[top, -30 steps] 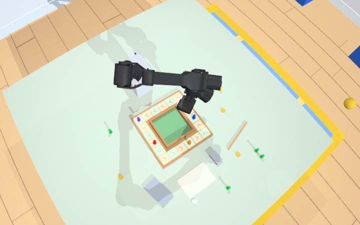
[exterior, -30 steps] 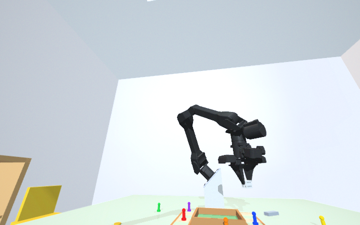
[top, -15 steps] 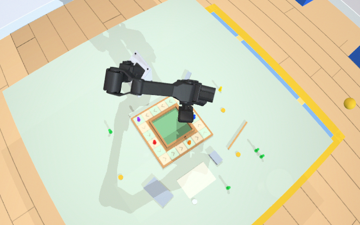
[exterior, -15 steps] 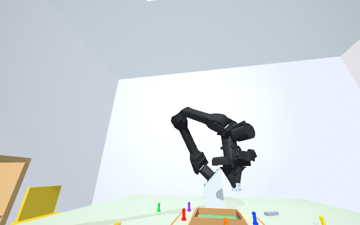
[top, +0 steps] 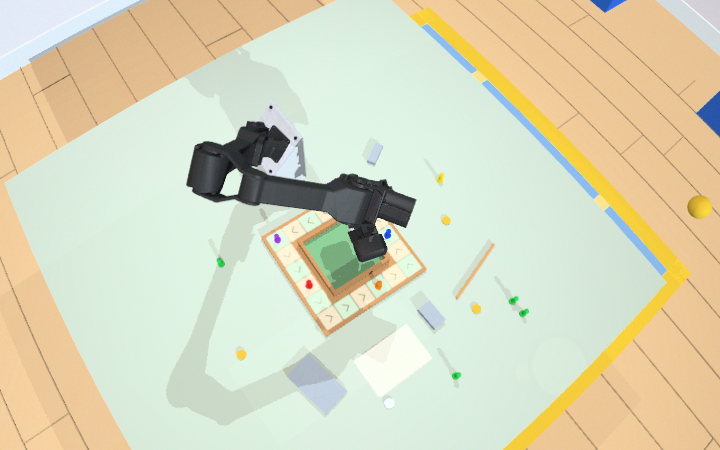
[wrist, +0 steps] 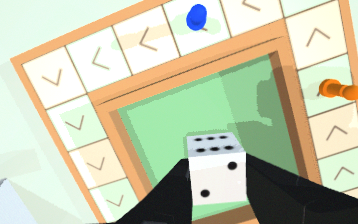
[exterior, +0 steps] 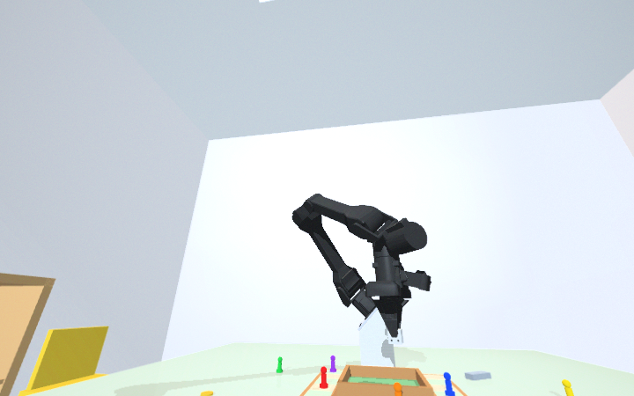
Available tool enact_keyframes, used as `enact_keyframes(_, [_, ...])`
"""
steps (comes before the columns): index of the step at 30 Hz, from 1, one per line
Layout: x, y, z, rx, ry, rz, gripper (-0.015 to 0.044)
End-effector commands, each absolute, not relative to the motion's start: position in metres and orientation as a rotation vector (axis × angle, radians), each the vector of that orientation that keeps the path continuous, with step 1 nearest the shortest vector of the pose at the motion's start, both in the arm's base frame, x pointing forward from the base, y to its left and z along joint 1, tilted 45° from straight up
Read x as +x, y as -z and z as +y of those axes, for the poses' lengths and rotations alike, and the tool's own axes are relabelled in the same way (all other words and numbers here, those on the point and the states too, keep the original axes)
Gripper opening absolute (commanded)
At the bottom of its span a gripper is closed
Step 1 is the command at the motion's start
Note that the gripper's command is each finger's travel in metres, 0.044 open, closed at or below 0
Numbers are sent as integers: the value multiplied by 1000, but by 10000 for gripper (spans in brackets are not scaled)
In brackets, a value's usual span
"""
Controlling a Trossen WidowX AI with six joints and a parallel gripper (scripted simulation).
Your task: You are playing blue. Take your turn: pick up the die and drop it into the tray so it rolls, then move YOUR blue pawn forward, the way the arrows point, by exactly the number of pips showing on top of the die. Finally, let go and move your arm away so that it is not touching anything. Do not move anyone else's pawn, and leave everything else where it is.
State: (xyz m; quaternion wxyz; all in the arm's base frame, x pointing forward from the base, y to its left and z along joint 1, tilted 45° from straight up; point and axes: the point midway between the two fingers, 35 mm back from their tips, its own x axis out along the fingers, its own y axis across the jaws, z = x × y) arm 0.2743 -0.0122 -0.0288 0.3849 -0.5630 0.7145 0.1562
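Observation:
My gripper (exterior: pixel 394 333) (wrist: pixel 213 164) is shut on the white die (exterior: pixel 396 340) (wrist: pixel 205 172) and holds it above the tray (top: pixel 319 270) (exterior: pixel 369 389) (wrist: pixel 200 70). In the wrist view, the die shows two pips on one face and six on another. The tray's green floor lies below the die. My blue pawn (top: pixel 388 234) (exterior: pixel 448 384) (wrist: pixel 197 17) stands on a track square beside the tray; arrows there point left in the wrist view. The gripper's fingertips are hidden in the top view.
An orange pawn (top: pixel 378 285) (wrist: pixel 340 89), red pawn (top: pixel 309 284) and purple pawn (top: pixel 277 238) stand on the track. Off the board are a yellow pawn (top: pixel 440 178), several green pawns, an orange stick (top: pixel 475 270), grey blocks (top: pixel 430 315) and a white sheet (top: pixel 392 360).

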Motion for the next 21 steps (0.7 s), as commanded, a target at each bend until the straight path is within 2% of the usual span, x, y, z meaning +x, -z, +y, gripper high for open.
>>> enact_keyframes(1, [273, 22, -23, -1513, -493, 1823, 0])
enact_keyframes(13, [270, 12, -43, -1645, -677, 1830, 0])
enact_keyframes(21, [263, 21, -46, -1456, -853, 1756, 0])
